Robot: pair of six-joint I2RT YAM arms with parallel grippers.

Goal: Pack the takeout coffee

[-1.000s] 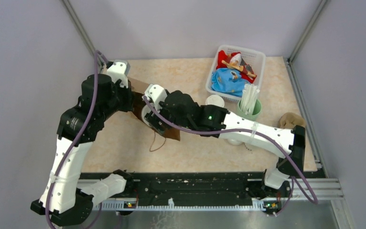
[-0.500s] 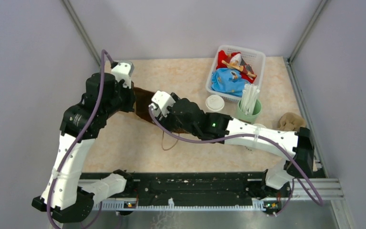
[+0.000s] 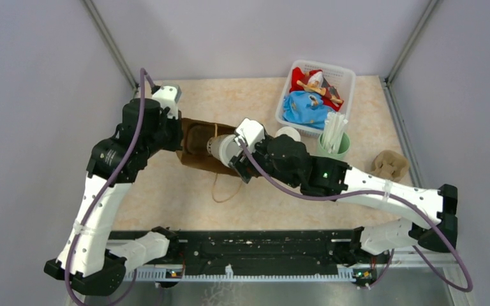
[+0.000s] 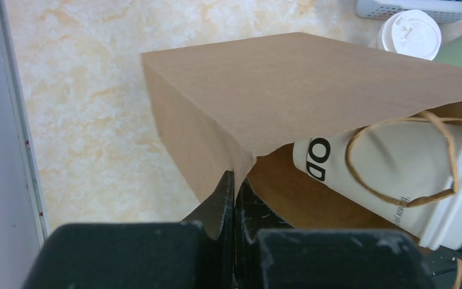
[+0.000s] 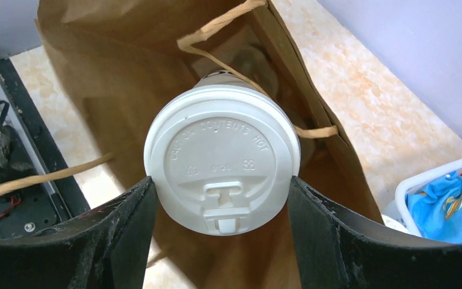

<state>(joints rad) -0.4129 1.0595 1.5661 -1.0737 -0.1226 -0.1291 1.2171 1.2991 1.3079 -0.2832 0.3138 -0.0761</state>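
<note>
Step in hand: insertion. My right pincer point(image 5: 218, 189) clamps the takeout coffee point(image 4: 391, 171) at its lid, its base inside the paper bag point(image 4: 313, 84) just ahead. My left pincer point(image 4: 233, 189) pinches the bag's rim. Next, I judge: push deeper, then release.

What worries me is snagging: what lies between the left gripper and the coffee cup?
Left wrist view: only the paper bag's inside; its twine handle loops across the coffee cup.

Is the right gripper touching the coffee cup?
Touching. In the right wrist view, the right gripper presses against both sides of the coffee cup at its lid, with no gap.
</note>
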